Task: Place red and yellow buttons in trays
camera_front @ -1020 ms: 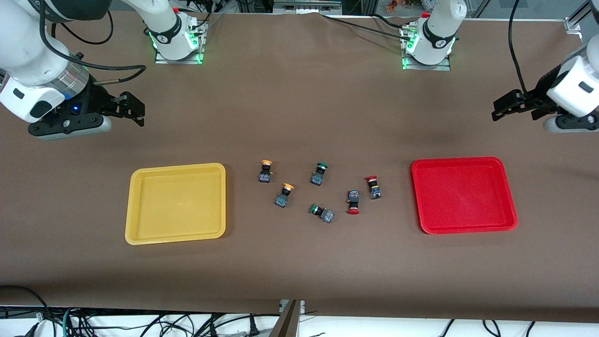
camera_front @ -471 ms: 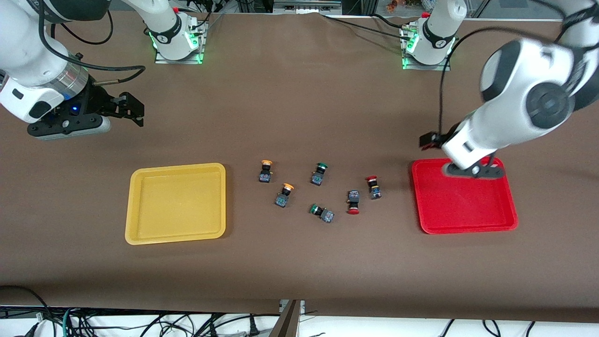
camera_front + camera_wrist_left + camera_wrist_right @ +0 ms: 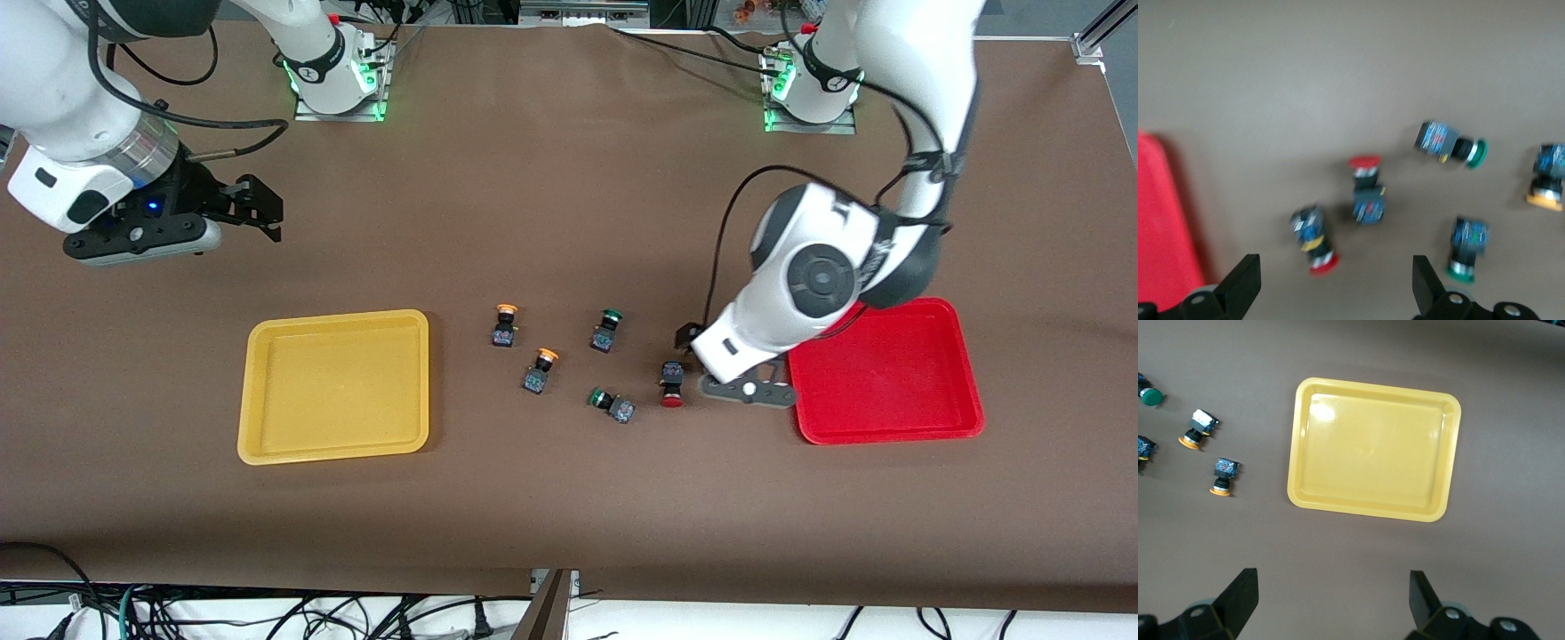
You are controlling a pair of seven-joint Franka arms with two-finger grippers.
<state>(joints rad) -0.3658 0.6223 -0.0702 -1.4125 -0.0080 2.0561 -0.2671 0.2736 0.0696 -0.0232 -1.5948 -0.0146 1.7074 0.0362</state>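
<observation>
The left gripper (image 3: pixel 1331 293) hangs some way up over the table, right above the two red buttons, with its fingers (image 3: pixel 1238 287) wide apart and nothing between them. In the front view the arm covers one red button (image 3: pixel 1366 193). The other red button (image 3: pixel 672 384) lies on its side just beside the arm, with its red cap toward the front camera. The red tray (image 3: pixel 889 427) sits close by, toward the left arm's end of the table, and it has nothing in it.

The two yellow buttons (image 3: pixel 505 325) (image 3: pixel 539 370) lie nearer the yellow tray (image 3: pixel 333 449), which also has nothing in it. Two green buttons (image 3: pixel 606 331) (image 3: pixel 612 404) lie between the yellow ones and the red ones.

The right gripper (image 3: pixel 1331 607) waits up in the air toward the right arm's end of the table, looking down at the yellow tray. Its fingers (image 3: pixel 1238 597) are wide apart too.

What could go wrong? The two red buttons lie very close together. If the fingers come down between them badly, one finger could bump the second button and push it away. A button on its side is round in part, so it could roll or slip out of the pinch. The green buttons are near as well, so a wide grab could knock one.
</observation>
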